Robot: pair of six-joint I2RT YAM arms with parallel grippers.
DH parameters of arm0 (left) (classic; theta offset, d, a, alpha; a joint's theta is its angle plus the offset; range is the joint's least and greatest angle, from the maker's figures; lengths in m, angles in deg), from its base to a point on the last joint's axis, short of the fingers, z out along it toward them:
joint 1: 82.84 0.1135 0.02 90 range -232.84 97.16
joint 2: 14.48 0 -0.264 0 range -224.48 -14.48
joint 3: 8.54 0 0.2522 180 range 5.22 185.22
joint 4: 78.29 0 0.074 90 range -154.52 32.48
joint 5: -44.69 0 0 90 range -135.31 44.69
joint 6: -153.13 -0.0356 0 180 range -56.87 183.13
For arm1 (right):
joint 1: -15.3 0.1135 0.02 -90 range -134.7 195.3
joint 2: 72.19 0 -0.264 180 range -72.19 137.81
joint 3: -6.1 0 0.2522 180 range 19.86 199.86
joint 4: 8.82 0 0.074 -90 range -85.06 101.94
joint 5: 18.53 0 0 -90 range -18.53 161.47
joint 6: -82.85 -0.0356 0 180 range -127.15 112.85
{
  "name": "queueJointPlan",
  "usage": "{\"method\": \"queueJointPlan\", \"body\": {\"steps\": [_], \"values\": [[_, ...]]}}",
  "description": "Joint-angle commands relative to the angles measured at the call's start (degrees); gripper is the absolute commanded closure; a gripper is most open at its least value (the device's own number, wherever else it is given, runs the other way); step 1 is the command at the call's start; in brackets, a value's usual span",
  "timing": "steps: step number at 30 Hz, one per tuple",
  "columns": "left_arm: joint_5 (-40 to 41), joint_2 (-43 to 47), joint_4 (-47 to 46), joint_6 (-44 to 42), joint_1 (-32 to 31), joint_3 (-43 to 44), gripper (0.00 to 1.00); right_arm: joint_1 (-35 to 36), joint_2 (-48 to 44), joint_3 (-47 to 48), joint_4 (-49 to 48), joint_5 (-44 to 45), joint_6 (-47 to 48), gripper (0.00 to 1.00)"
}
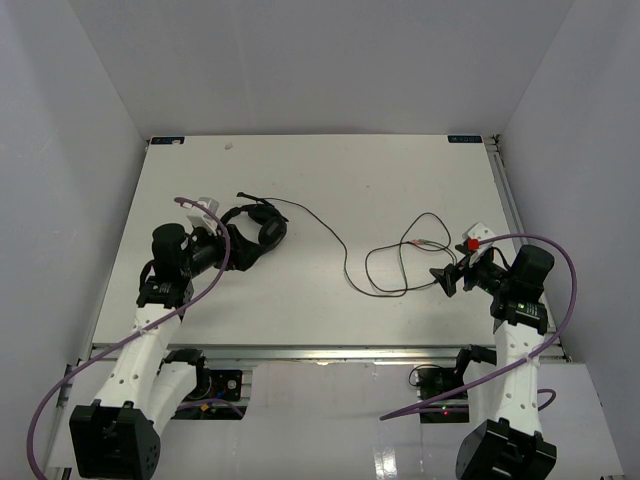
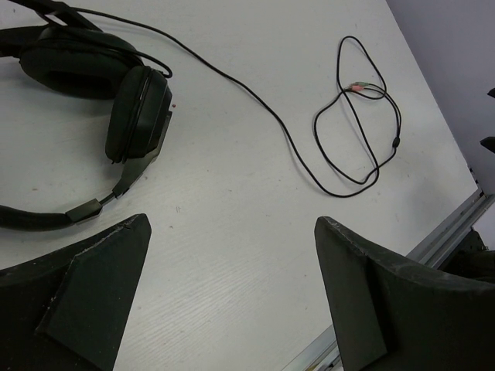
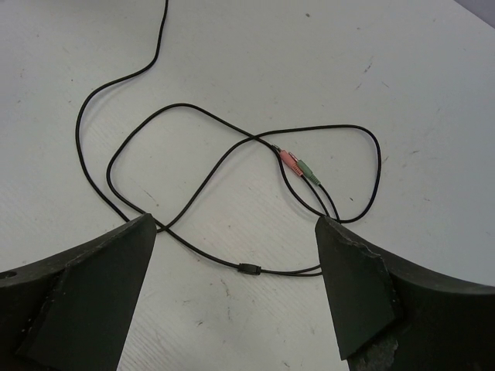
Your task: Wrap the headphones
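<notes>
The black headphones (image 1: 255, 233) lie at the table's left-middle, earcups stacked; they show at the upper left of the left wrist view (image 2: 116, 100). Their thin black cable (image 1: 345, 262) runs right into loose loops (image 1: 400, 262) ending in pink and green plugs (image 3: 298, 165). My left gripper (image 1: 222, 243) is open and empty, just left of the headphones, its fingers (image 2: 85, 294) over bare table. My right gripper (image 1: 452, 277) is open and empty, just right of the cable loops; the loops (image 3: 232, 178) lie between and beyond its fingers (image 3: 363, 286).
The white table (image 1: 320, 185) has a metal rail along its near edge (image 1: 330, 352) and white walls on three sides. Thick purple arm cables (image 1: 560, 290) arc beside each arm.
</notes>
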Motion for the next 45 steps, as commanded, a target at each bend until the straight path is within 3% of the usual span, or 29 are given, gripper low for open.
{"method": "queueJointPlan", "body": {"steps": [1,26,38,45], "values": [[0.75,0.44,1.05,-0.85,0.06,1.54,0.02,-0.22,-0.40,-0.73,0.39,-2.02,1.28,0.10],[3.03,-0.85,1.94,-0.87,-0.01,1.79,0.02,-0.26,1.36,-0.01,1.71,-2.83,2.35,0.10],[12.98,-5.02,5.21,0.94,0.08,2.85,0.02,-0.22,1.11,0.13,2.13,-3.20,2.68,0.10],[23.68,-8.52,7.22,4.63,1.64,4.23,0.02,-0.22,1.01,0.13,2.15,-3.86,2.69,0.10]]}}
